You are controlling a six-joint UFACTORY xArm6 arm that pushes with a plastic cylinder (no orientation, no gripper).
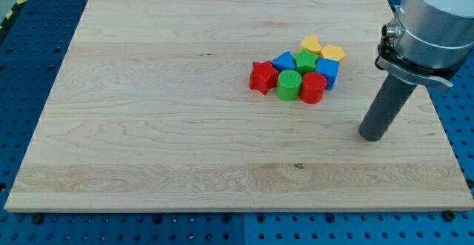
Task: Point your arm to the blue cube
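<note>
The blue cube [328,71] sits at the right side of a tight cluster of blocks on the wooden board [148,126], right of centre near the view's top. My tip [372,136] rests on the board to the lower right of the cluster, a short gap away from the blue cube and touching no block. The dark rod rises from the tip toward the view's upper right.
The cluster also holds a red star [261,76], a green cylinder [288,85], a red cylinder [312,87], a green star-like block [304,61], another blue block [283,61], a yellow heart-like block [311,45] and a yellow block [332,52].
</note>
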